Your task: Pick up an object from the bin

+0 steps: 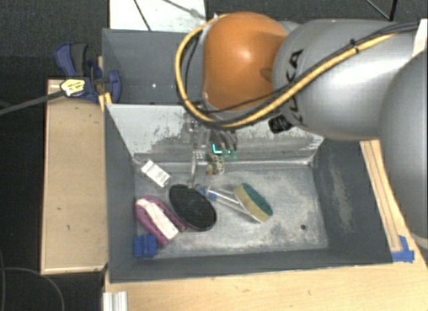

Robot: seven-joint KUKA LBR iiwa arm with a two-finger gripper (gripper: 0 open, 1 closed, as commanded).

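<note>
Black oval disc [192,207], flat, lies on the bin [294,233] floor touching a pink-and-white pad [157,216]; the gripper [200,172] hangs at its upper edge, clenched or released I cannot tell

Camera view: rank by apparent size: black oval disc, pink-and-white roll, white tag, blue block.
1. black oval disc
2. pink-and-white roll, slightly smaller
3. white tag and blue block: look alike, not ranked

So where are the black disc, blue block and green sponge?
black disc [192,208]: camera view, middle of its top.
blue block [145,246]: camera view, its centre.
green sponge [255,202]: camera view, green face.
</note>
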